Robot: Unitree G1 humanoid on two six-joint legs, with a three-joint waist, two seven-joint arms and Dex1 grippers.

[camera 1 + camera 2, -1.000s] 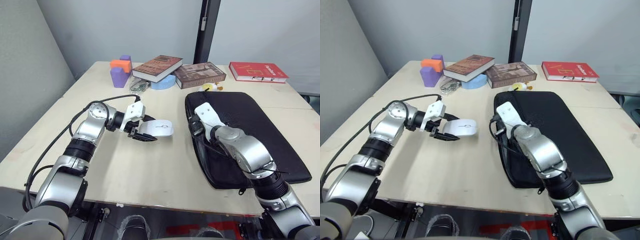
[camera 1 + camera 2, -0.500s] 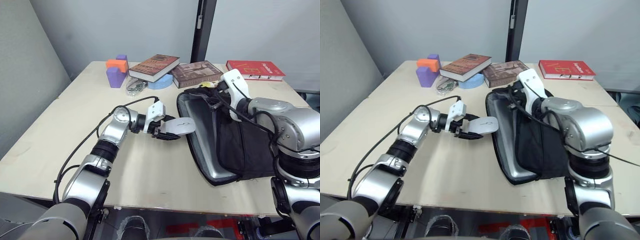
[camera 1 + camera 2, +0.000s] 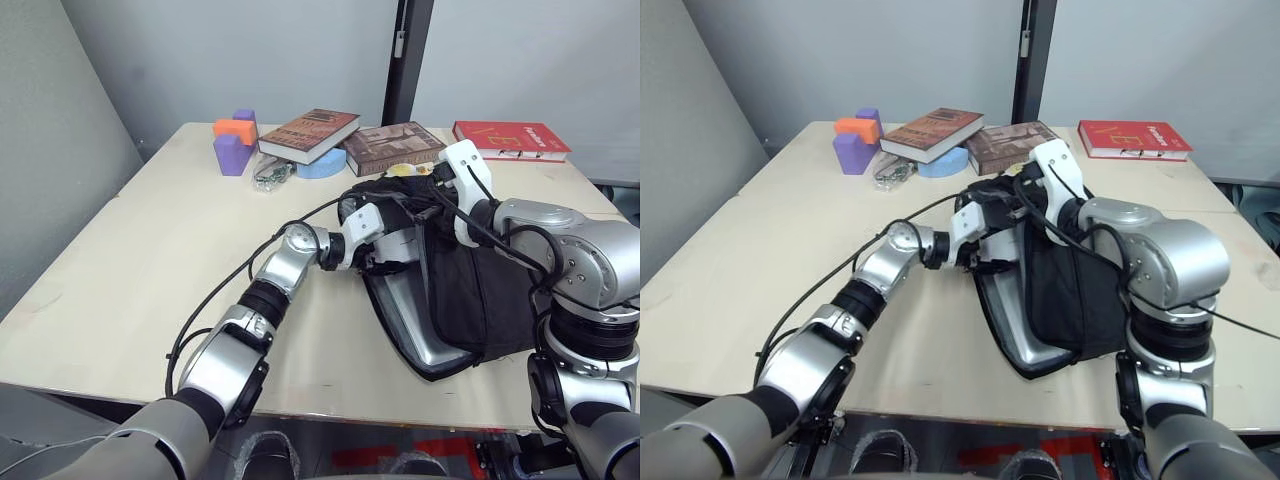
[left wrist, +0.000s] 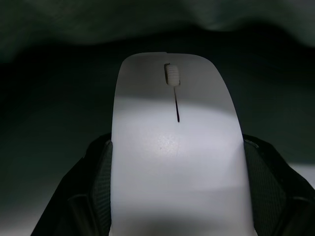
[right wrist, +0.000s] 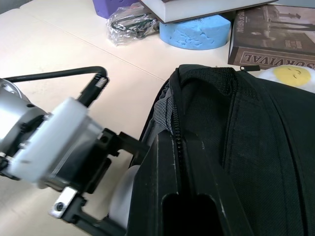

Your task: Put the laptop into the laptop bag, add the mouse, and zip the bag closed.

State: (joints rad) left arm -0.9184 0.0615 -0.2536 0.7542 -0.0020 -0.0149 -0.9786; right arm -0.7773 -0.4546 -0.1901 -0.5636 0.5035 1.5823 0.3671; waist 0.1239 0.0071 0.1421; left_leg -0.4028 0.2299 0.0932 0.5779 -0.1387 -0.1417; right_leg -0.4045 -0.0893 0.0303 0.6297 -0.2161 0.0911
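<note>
Left hand is stretched out across the counter, gripping the mouse just inside the laptop bag mouth. Right hand, elbow bent, pinches the bag's zipper edge, holding it open over the laptop.

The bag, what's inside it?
The silver laptop lies inside the open bag. The left gripper pushes the white mouse into its mouth. The bag's raised flap covers the rest.
</note>
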